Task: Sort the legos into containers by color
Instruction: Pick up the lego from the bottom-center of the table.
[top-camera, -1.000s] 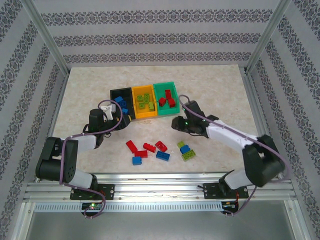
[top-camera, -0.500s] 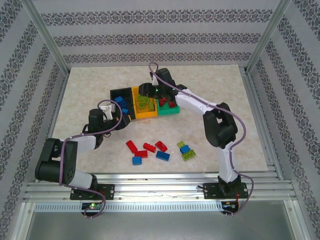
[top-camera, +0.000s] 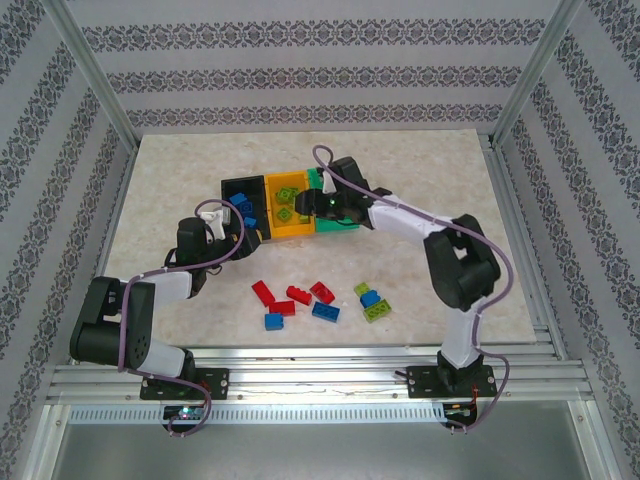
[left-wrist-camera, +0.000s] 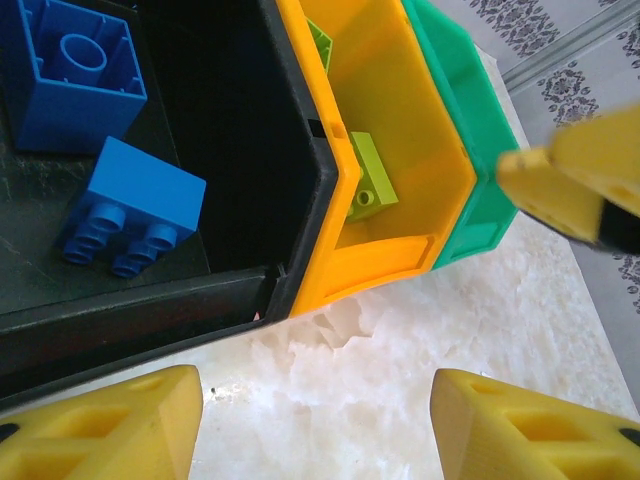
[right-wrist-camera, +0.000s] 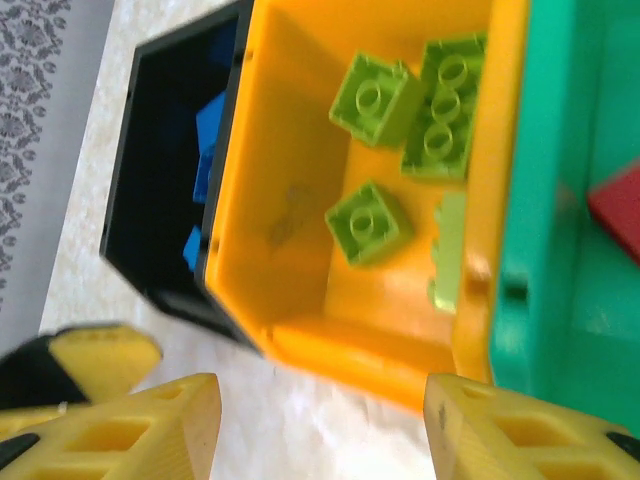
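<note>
Top external view: the 3 joined containers (top-camera: 264, 178) are seen mid-table, with the black bin (top-camera: 225, 190) on the left, the orange bin (top-camera: 290, 232) in the middle and the green bin (top-camera: 335, 168) on the right. Blue bricks (left-wrist-camera: 135, 205) are held in the black bin, lime bricks (right-wrist-camera: 368, 222) in the orange one, and a red brick (right-wrist-camera: 615, 205) in the green one.

The unsorted legos are left on the table (top-camera: 450, 180) near the arm bases. A red and blue group (top-camera: 298, 294) lies to the left, and a lime and blue group (top-camera: 370, 299) lies just beside it, with pieces touching.

The left gripper (left-wrist-camera: 315, 400) is placed just beside the near corner of the black bin. Its fingers are spread and nothing is held between them. The right gripper (right-wrist-camera: 320, 400) is hung over the near edge of the orange bin, by the wall shared with the green bin. Its fingers are also parted and empty.

3 risks are judged from here:
- The 2 grippers are close together, and a right finger (left-wrist-camera: 570, 185) is visible from the left wrist, so a collision could be caused by either arm swinging across.
- The row of bins could be knocked askew if either gripper is lowered or drawn back carelessly.
- A neighbouring brick of the wrong colour could be pinched or pushed away, because the loose bricks are packed tightly.
</note>
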